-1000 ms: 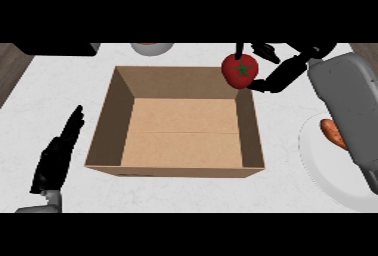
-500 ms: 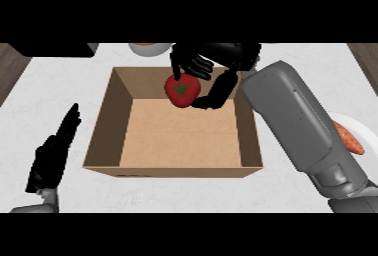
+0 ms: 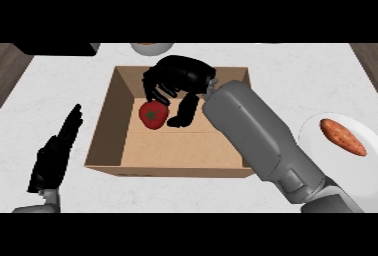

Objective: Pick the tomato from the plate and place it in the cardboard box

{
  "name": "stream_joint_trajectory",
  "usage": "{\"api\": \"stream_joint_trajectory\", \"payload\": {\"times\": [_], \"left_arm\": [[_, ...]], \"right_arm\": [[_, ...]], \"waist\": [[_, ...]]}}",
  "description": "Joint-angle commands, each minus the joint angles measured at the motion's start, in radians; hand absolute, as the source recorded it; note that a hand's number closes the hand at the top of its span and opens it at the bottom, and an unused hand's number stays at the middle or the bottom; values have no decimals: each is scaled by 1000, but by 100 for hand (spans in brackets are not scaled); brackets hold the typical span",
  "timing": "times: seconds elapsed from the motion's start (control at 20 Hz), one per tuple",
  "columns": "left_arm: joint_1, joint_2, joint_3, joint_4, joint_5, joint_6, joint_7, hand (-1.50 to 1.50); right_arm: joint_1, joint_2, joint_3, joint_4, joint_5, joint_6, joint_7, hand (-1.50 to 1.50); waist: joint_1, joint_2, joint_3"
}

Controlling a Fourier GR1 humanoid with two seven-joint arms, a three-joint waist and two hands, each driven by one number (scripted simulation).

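Observation:
The red tomato [image 3: 153,115] with a green stem mark hangs inside the open cardboard box [image 3: 111,125], over the far left part of its floor. My right hand [image 3: 181,80] reaches into the box from the right. Its fingers curl down onto the tomato's top and its thumb [image 3: 183,112] stands clear of the tomato's right side. The grey right forearm crosses the box's right wall and hides it. My left hand [image 3: 55,150] rests on the counter left of the box, fingers straight, holding nothing.
A white plate [image 3: 311,131] at the right edge carries an orange oblong vegetable [image 3: 342,136]. A pale bowl [image 3: 151,47] sits behind the box. A dark object [image 3: 55,47] fills the far left corner.
My right hand has carried the tomato from beyond the box's far right corner leftward and down into the box. The left hand has stayed in place.

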Motion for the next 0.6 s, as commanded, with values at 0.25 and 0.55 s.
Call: {"api": "stream_joint_trajectory", "payload": {"times": [0.25, 0.55], "left_arm": [[-30, -47, -35, 44, -26, 14, -26, 0], [-57, -8, 3, 57, -9, -9, -12, 0]], "right_arm": [[-49, 18, 181, 167, -220, -150, 41, -150], [42, 19, 92, 115, -435, -223, 27, -150]], "waist": [[30, 7, 0], [27, 6, 0]]}}
